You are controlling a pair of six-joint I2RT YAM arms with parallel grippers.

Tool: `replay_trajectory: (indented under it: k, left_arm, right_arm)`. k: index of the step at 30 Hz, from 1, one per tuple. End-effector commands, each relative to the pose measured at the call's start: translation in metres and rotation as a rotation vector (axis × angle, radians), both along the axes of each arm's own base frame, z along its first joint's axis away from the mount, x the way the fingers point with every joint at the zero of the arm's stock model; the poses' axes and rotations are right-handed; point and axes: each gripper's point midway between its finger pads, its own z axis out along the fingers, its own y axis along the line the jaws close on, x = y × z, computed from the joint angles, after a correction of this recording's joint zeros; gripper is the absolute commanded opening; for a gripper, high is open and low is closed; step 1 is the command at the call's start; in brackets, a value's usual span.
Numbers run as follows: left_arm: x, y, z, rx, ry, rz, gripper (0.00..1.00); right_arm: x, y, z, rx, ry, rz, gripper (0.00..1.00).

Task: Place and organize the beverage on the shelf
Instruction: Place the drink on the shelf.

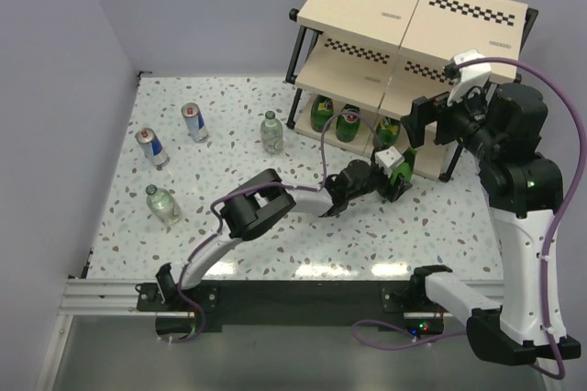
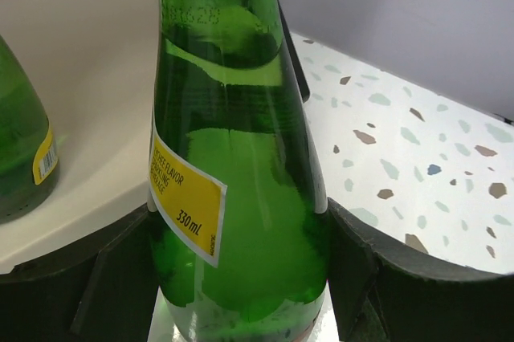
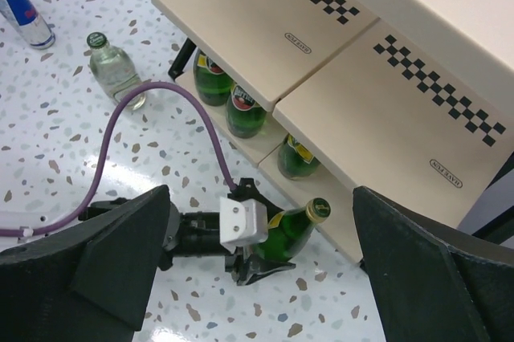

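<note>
My left gripper (image 1: 396, 180) is shut on a green glass bottle (image 2: 241, 197) with a yellow label, low down by the front edge of the shelf's (image 1: 413, 5) bottom board (image 2: 88, 109). In the right wrist view this bottle (image 3: 293, 225) leans, its cap towards the board. Three more green bottles (image 3: 245, 109) stand on the bottom tier. Two blue-and-silver cans (image 1: 151, 146) and two clear bottles (image 1: 271, 131) stand on the table to the left. My right gripper (image 1: 424, 122) hangs open high above the left gripper, its fingers (image 3: 104, 262) holding nothing.
The speckled table (image 1: 275, 253) is walled at the left and back. The shelf's black frame post (image 1: 298, 70) stands at its left corner. A purple cable (image 3: 161, 89) loops from the left wrist over the table. The second can (image 1: 193, 121) is near the back left.
</note>
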Motion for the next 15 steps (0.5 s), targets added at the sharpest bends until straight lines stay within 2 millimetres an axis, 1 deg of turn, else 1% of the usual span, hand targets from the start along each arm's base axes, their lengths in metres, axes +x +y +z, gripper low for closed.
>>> replay_trajectory:
  k: [1,6,7,9,10,15]
  left_arm:
    - [0.015,-0.019,0.097,-0.206,-0.111,0.039,0.00]
    - [0.022,-0.022,0.101,-0.207,-0.119,0.059,0.00]
    - [0.023,-0.024,0.107,-0.215,-0.126,0.061,0.00]
    - [0.025,-0.026,0.105,-0.208,-0.126,0.061,0.00]
    - [0.030,-0.026,0.108,-0.211,-0.127,0.087,0.00]
    - [0.039,-0.031,0.112,-0.203,-0.131,0.117,0.00]
  right_arm:
    - [-0.001,-0.006,0.016,0.014,-0.034,-0.042,0.99]
    - [-0.001,-0.007,0.018,0.015,-0.035,-0.049,0.99]
    - [0.000,-0.007,0.017,0.016,-0.032,-0.051,0.99]
    - [0.000,-0.007,0.017,0.017,-0.031,-0.053,0.99]
    - [0.000,-0.007,0.016,0.018,-0.029,-0.053,0.99]
    - [0.000,-0.007,0.017,0.018,-0.026,-0.054,0.99]
